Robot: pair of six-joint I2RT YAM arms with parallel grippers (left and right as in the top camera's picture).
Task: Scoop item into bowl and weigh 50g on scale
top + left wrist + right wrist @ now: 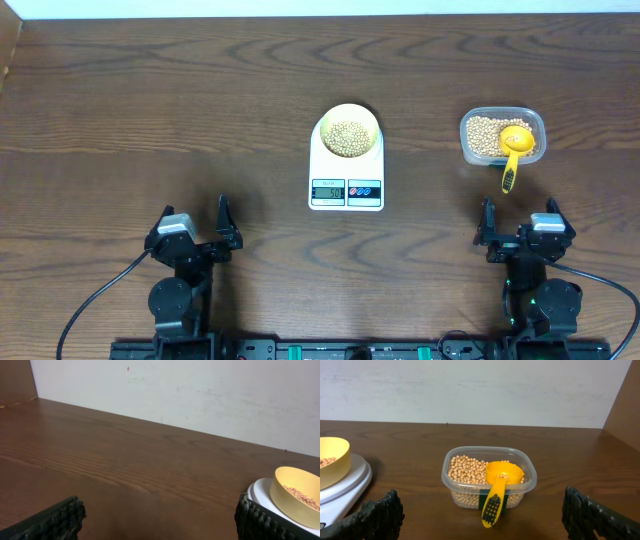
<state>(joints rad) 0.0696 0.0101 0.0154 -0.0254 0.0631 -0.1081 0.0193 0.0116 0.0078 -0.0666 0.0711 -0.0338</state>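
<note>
One bowl [325,123] on one scale [346,172]; one tub [464,142], one scoop [511,166]; left pincer [193,216], right pincer [520,216] released.

The scale [346,190] lies at the middle of the table [150,120]. The bowl [325,128] sits on its platform, at the 12 o'clock end, with beans [347,139] in it. At the scale's 3 o'clock, well apart, stands a tub [541,128] holding more beans. A scoop [513,155] lies in it, handle overhanging the rim toward 6 o'clock.

Left claw [193,213] and right claw [521,213] gape, empty.
</note>
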